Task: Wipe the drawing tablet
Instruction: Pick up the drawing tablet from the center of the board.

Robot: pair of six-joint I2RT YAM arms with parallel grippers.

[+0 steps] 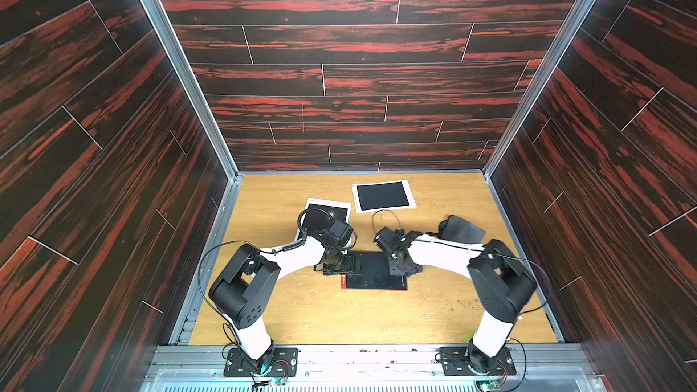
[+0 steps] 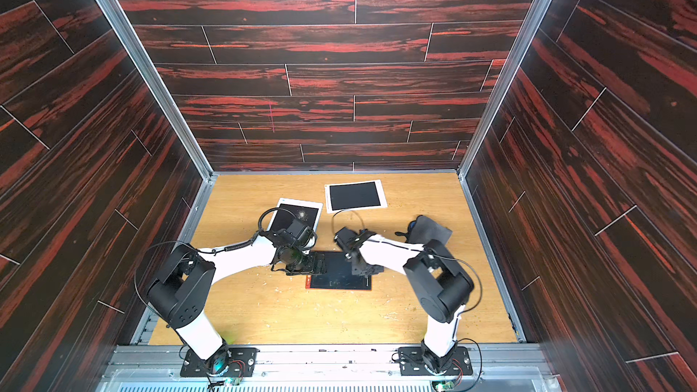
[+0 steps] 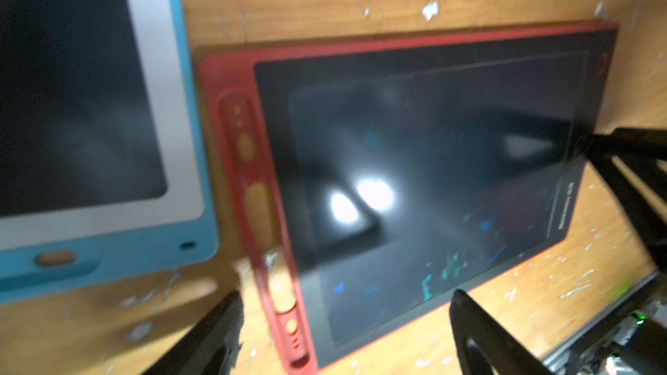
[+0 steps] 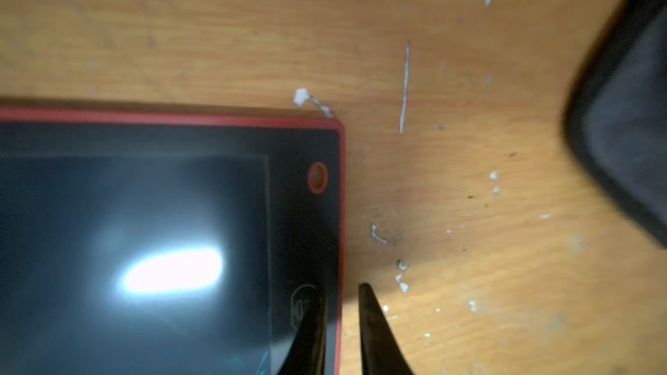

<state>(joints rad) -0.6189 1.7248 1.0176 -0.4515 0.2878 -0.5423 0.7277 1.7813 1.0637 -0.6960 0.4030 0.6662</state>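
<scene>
Left arm (image 1: pixel 298 258) and right arm (image 1: pixel 445 254): white link tubes, bulky black joint housings. Left forearm carries a coiled sleeve (image 1: pixel 292 246). Black base plates (image 1: pixel 286 356), bolted, red wiring beside. Thin black cables (image 1: pixel 200 277) loop off both. Left end effector (image 3: pixel 346 295) fingers (image 3: pixel 472 322): black, tapered.

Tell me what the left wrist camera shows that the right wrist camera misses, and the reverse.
Left wrist only: the blue-framed tablet, coloured scribbles on the red tablet, and the left gripper, jaws wide. Right wrist only: the dark cloth on the table, the round red button, and the right gripper, jaws narrowly apart at that tablet's edge. Both: the red tablet and the table.
</scene>
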